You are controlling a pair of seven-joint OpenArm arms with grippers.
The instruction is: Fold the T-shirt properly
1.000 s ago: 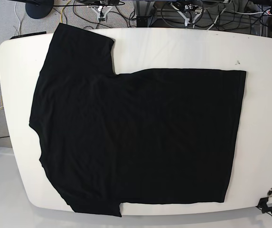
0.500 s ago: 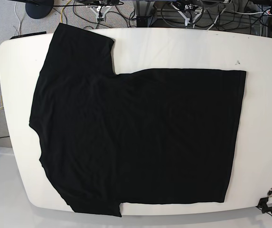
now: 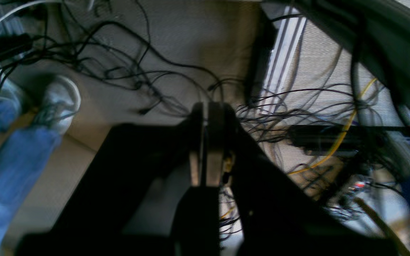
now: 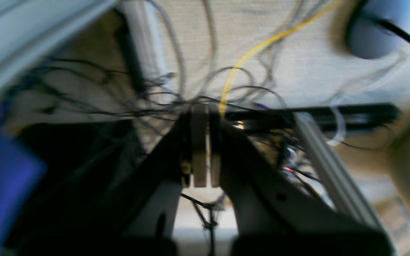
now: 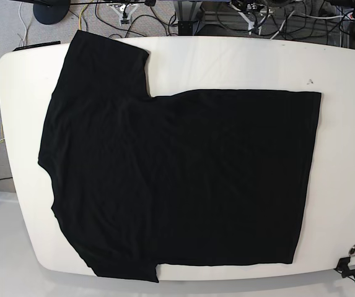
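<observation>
While the black T-shirt [image 5: 171,179] is lying spread flat across the white worktop [image 5: 239,65], only the tips of both arms are showing at the top edge of the base view. The shirt is covering most of the surface: one sleeve is reaching toward the far left corner, the other is hanging at the near edge on the left, and the straight hem is running parallel to the right edge, well short of it. No print is showing on the upper side.

The left gripper [image 3: 206,110] is pointing away from the worktop at a floor strewn with dark cables [image 3: 126,71], its jaws pressing together on nothing. A blurred pair of blue trouser legs [image 3: 9,156] with a pale shoe [image 3: 61,99] is standing at that view's left. The right gripper [image 4: 201,110] is likewise clenched and empty, facing tangled wires and a yellow cable [image 4: 258,49].
</observation>
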